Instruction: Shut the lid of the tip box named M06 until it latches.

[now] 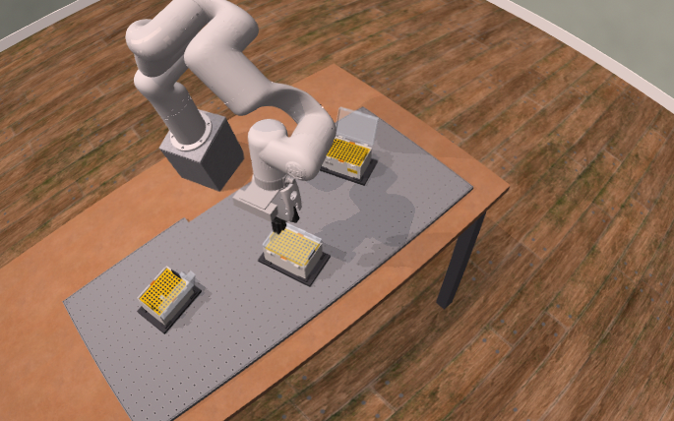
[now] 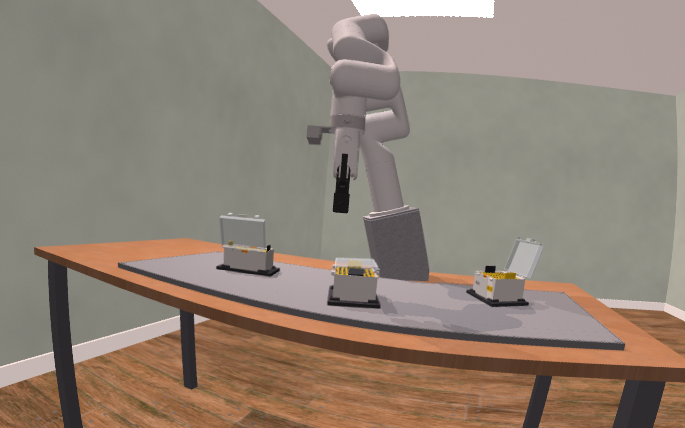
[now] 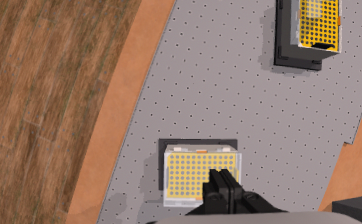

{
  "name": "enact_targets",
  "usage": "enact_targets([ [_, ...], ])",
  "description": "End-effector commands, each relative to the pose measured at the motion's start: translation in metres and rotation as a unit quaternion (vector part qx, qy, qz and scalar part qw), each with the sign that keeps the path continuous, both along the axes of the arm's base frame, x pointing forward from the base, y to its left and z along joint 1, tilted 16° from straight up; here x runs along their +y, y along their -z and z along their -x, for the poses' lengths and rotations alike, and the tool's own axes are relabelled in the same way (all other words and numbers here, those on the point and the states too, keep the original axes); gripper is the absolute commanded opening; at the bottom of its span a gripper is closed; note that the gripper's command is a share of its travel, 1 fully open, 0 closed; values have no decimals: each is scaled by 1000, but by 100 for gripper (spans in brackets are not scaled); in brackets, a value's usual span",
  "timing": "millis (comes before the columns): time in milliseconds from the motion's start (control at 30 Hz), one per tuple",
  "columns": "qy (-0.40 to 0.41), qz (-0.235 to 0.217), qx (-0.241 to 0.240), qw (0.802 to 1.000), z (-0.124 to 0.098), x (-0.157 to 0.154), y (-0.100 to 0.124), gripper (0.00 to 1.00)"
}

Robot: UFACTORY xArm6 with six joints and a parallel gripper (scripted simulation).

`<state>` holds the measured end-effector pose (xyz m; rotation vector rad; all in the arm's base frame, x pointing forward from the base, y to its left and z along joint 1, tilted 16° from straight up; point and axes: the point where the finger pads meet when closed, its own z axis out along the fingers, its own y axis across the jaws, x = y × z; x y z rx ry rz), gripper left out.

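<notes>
The H2 box (image 1: 302, 268) (image 2: 355, 289) sits in its holder plate (image 1: 309, 282) (image 2: 354, 304). Its clear lid (image 1: 290, 245) (image 2: 354, 263) (image 3: 182, 175) is down over the tips and looks about level; whether it is latched I cannot tell. My gripper (image 1: 278, 226) (image 2: 341, 204) (image 3: 217, 184) is shut and empty, above the H2 box with a gap below the fingertips in the exterior view. The H1 box (image 1: 346, 167) (image 2: 508, 289) has its lid (image 1: 357, 125) (image 2: 524, 257) open. The H3 box (image 1: 172, 314) (image 2: 248, 259) has its lid (image 1: 190, 278) (image 2: 243, 231) open. No sticker is readable.
The perforated grey board (image 1: 234, 324) (image 2: 291, 292) (image 3: 207, 90) carries all three holders on the wooden table (image 1: 20, 334) (image 2: 148, 247). H1 and H3 stand well apart from H2, and their raised lids stick up. The arm's base block (image 1: 200, 156) (image 2: 397, 244) stands behind the board.
</notes>
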<state>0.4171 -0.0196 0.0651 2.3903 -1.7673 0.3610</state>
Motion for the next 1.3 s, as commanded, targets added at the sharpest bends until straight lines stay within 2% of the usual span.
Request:
enact_targets([
  [0,0,0,-1,1000,0,3,-9,0],
  [1267,0,0,-1,1000,0,4,-14,0],
])
